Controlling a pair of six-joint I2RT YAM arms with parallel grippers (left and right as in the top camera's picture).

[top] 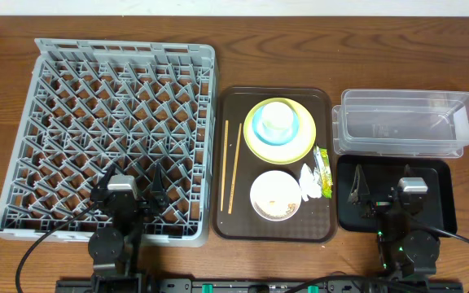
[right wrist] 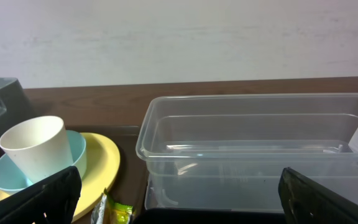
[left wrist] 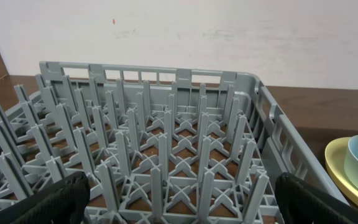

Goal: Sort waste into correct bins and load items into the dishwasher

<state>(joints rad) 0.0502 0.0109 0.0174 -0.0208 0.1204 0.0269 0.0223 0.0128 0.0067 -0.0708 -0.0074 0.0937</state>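
On the brown serving tray a yellow plate (top: 279, 130) carries a light blue bowl (top: 276, 126) with a white cup (top: 278, 116) in it. A white bowl (top: 275, 195) holds rice-like scraps. Chopsticks (top: 231, 166) lie at the tray's left. A crumpled napkin (top: 309, 184) and green-yellow sachet (top: 324, 172) lie at its right. The grey dish rack (top: 112, 122) is on the left. My left gripper (top: 135, 193) is open and empty over its near edge. My right gripper (top: 385, 192) is open and empty over the black tray (top: 442, 203), before the clear tub (top: 405, 122).
The brown serving tray (top: 273, 229) sits between rack and bins. In the right wrist view the clear tub (right wrist: 260, 149) stands straight ahead, with the cup (right wrist: 36, 146), plate (right wrist: 101, 162) and sachet (right wrist: 114, 213) to the left. The rack's pegs (left wrist: 160, 155) fill the left wrist view.
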